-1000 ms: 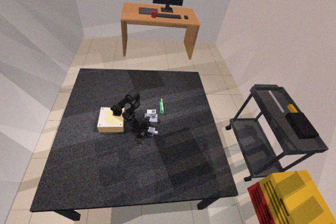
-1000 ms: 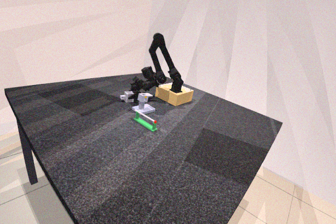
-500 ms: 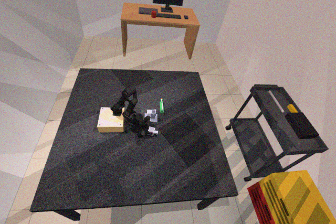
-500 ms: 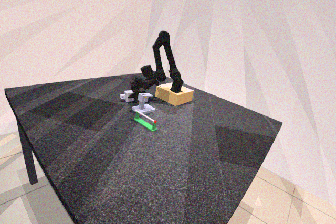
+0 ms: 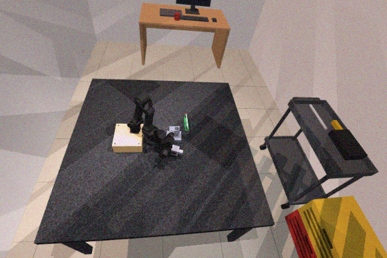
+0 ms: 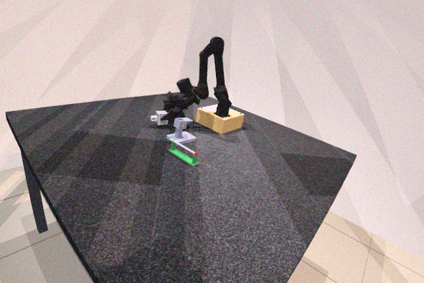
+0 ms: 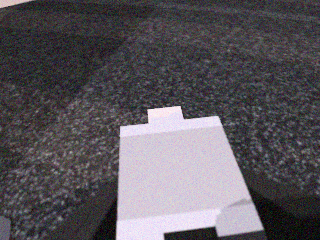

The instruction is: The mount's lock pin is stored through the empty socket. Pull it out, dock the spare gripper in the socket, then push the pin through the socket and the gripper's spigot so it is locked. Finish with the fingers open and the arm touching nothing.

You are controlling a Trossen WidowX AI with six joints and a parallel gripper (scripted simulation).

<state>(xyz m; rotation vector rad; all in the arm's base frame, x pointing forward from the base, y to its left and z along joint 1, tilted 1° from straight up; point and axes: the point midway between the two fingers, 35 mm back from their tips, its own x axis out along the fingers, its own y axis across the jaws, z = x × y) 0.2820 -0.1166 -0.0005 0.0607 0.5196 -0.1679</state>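
Note:
My gripper (image 5: 172, 150) (image 6: 167, 118) (image 7: 173, 173) is shut on the spare gripper (image 5: 176, 148) (image 6: 161, 117) (image 7: 175, 172), a pale block with a small square spigot pointing away from me. The block is low over the table; the size of any gap beneath it is unclear. The pale grey mount (image 5: 178, 138) (image 6: 188, 137) stands beside my gripper, its raised socket (image 6: 179, 122) empty of the pin. The white lock pin (image 5: 186, 120) (image 6: 184, 146) with a red end lies along the green holder (image 5: 187, 129) (image 6: 181, 156), beside the mount.
The arm's pale wooden base box (image 5: 126, 138) (image 6: 212, 121) stands behind the mount in the exterior view. The dark table (image 5: 150, 196) (image 6: 232, 225) bears everything. A desk (image 5: 184, 26), a cart (image 5: 340, 167) and a yellow and red cabinet (image 5: 340, 217) stand off the table.

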